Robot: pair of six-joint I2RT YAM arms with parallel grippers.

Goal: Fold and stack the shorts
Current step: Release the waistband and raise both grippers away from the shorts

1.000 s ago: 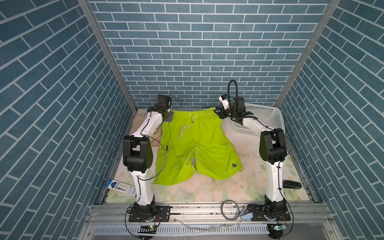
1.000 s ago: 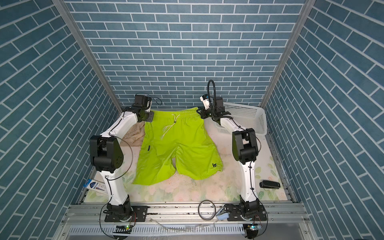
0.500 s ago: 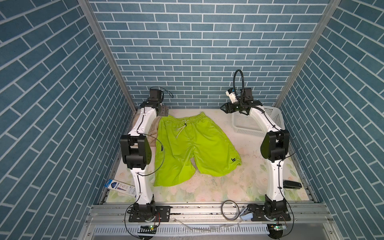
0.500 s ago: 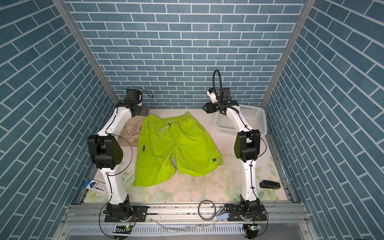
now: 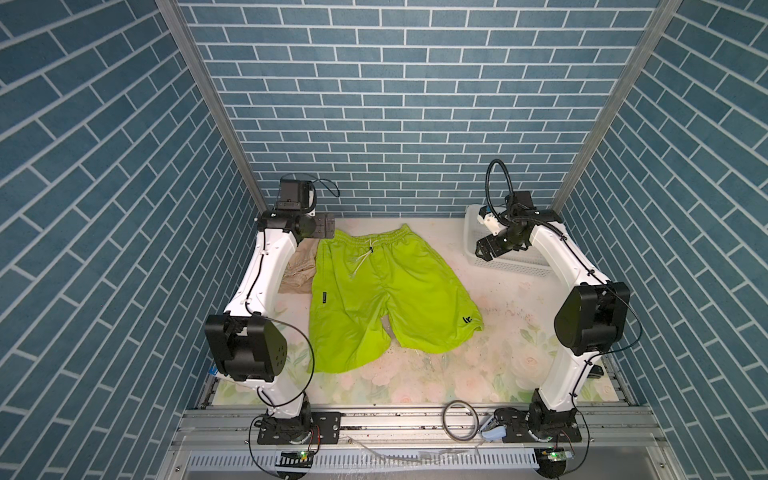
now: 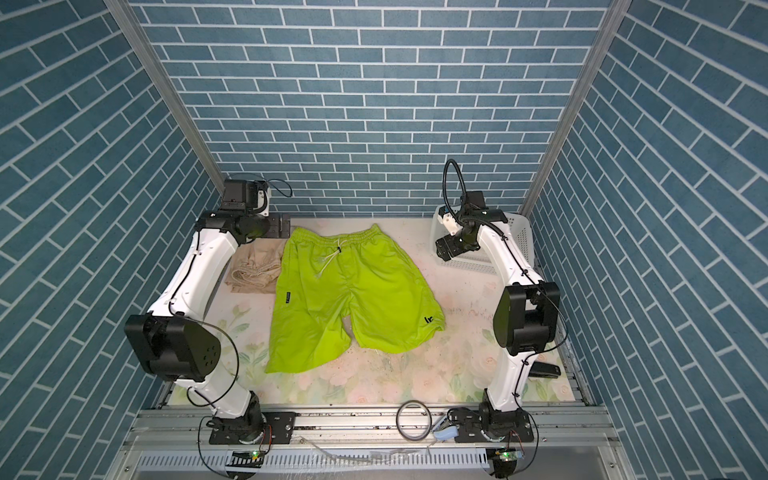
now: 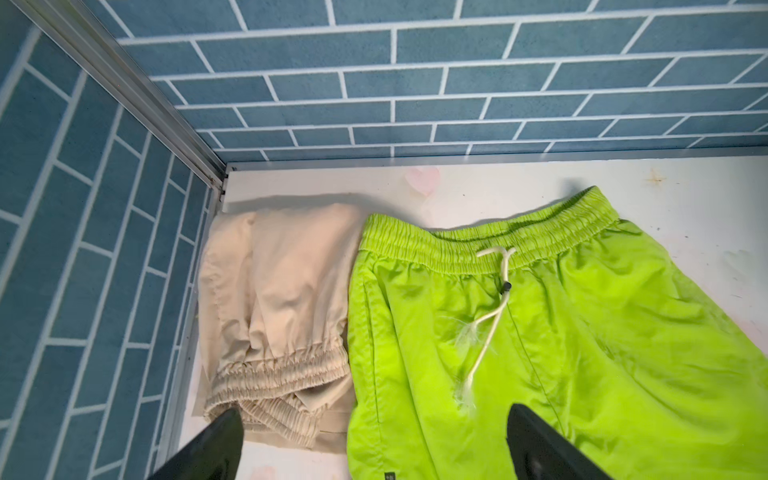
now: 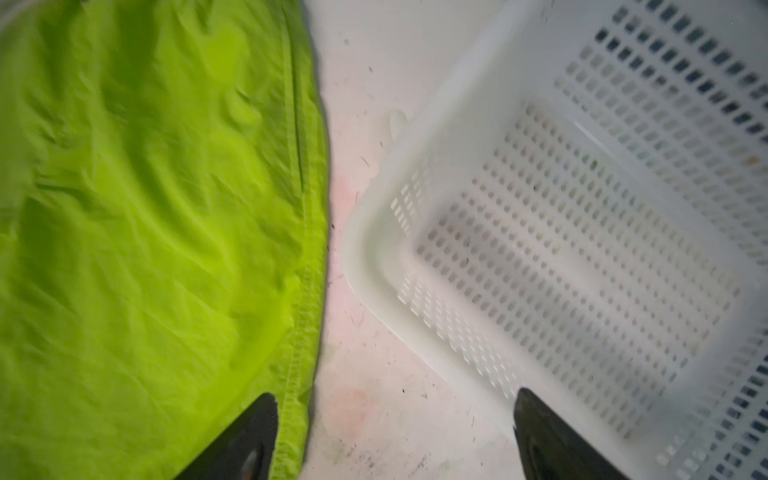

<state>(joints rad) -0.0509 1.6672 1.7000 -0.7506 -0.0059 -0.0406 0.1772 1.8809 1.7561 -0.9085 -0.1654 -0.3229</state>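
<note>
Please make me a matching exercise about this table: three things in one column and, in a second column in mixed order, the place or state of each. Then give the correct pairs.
Column one
1. neon lime-green fabric shorts
2. beige fabric shorts
3. white perforated plastic basket

Column two
A. standing in the far right corner
B. spread open in the middle
C. folded small at the far left

Pairs: 1-B, 2-C, 3-A

Left tool (image 7: 374,411), right tool (image 8: 397,395): apparently parted.
</note>
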